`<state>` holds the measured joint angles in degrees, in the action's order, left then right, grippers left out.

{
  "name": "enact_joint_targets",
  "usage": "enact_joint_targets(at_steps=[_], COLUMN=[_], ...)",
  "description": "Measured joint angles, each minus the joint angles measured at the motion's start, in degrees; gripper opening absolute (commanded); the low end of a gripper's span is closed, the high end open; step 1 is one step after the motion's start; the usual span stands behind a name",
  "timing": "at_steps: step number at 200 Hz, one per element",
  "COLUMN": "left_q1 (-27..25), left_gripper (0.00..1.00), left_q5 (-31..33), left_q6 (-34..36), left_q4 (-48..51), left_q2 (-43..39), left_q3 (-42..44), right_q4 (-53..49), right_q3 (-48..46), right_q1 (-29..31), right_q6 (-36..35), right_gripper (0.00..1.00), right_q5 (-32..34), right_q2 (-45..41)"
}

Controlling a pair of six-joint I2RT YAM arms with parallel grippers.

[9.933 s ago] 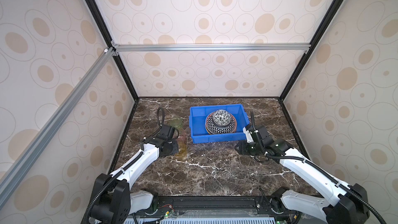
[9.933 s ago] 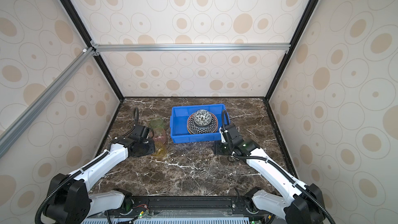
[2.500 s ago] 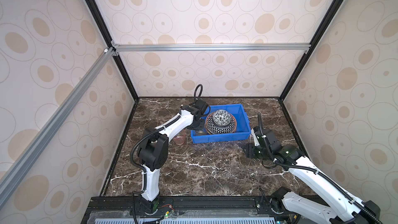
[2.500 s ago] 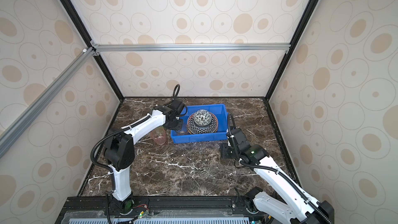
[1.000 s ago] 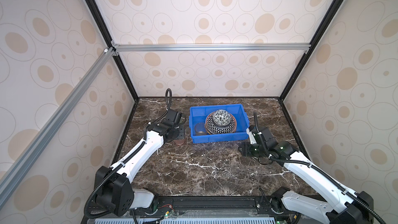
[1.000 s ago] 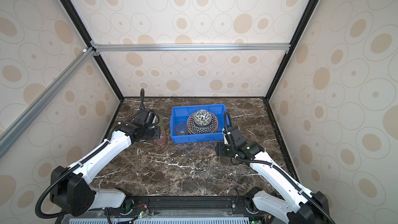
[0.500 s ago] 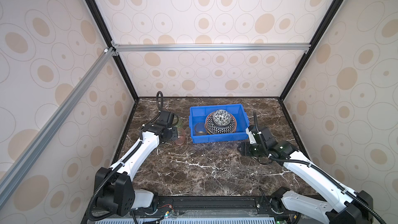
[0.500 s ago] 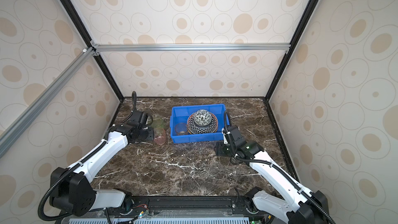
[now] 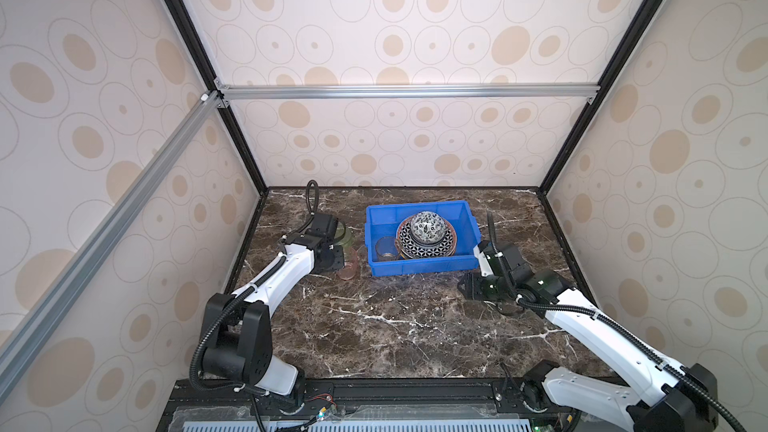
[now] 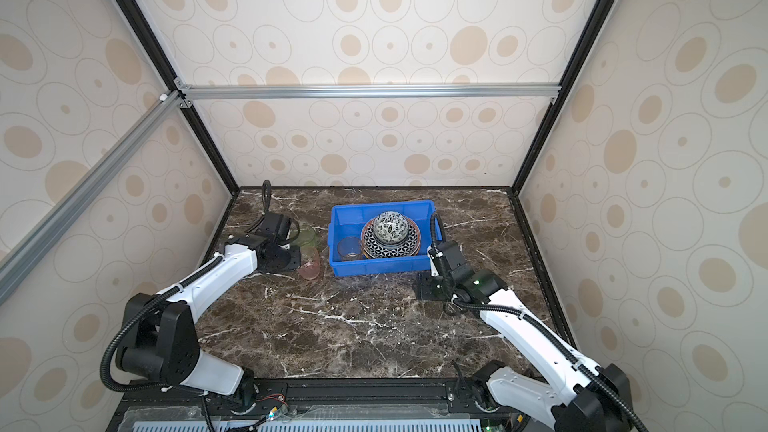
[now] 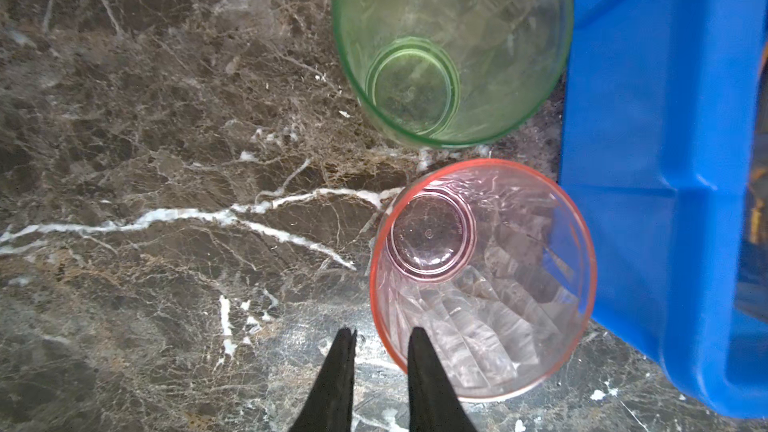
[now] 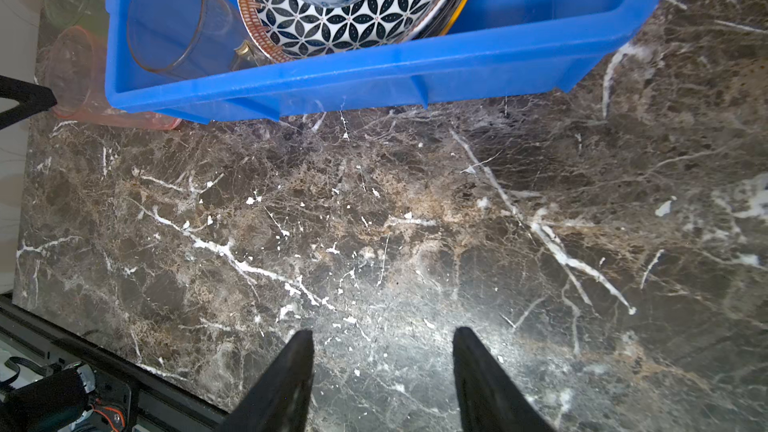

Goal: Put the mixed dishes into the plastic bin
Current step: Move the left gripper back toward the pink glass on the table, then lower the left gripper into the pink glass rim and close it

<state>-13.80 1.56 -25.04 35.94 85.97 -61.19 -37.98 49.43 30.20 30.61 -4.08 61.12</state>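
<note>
Mixed dishes (image 9: 428, 243) are mostly in the plastic bin (image 9: 419, 265) already. The plate stack with a patterned bowl (image 9: 428, 224) on top sits mid-bin, and a pale clear cup (image 9: 385, 248) now stands in its 7 o'clock corner. That cup is the change: ten seconds back the corner was empty, and a couple of seconds ago my left arm was stretched over the bin's 9 o'clock wall.

Since then I have drawn my left pincer (image 11: 382, 330) back out over the marble table (image 12: 374, 201). It now sits at the pink cup (image 11: 482, 280), just outside the bin at its 8 o'clock. Its jaws are only slightly parted and lined up astride the cup's rim, one tip over the inside and one outside. I see nothing pinched yet.

The green cup (image 11: 453, 47) waits at the bin's 9 o'clock, close beside the pink one. My right pincer (image 12: 382, 331) is spread over bare table at the bin's 5 o'clock, much as before. I judge one cup delivered and two left, pink next.
</note>
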Motion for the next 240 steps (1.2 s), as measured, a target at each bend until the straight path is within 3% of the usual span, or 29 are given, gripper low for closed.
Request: enact_joint_targets(at_steps=[66,187,240], left_q1=[0.24,0.33,0.33], left_gripper=[0.23,0.0,0.0], left_q5=[-0.24,-0.35,-0.35], left_q6=[0.24,0.48,0.52], left_q4=[-1.66,-1.92,-0.5], left_q2=[3.85,5.62,4.9], left_q3=[-1.33,-2.75,-2.82], right_q4=[0.02,0.02,0.04], right_q3=[0.44,0.44,0.44], right_q1=[0.0,0.0,0.0], right_q6=[-0.02,-0.04,-0.02], right_gripper=[0.57,0.57,0.57], right_q5=[0.04,0.68,0.66], right_q2=[0.68,0.68,0.5])
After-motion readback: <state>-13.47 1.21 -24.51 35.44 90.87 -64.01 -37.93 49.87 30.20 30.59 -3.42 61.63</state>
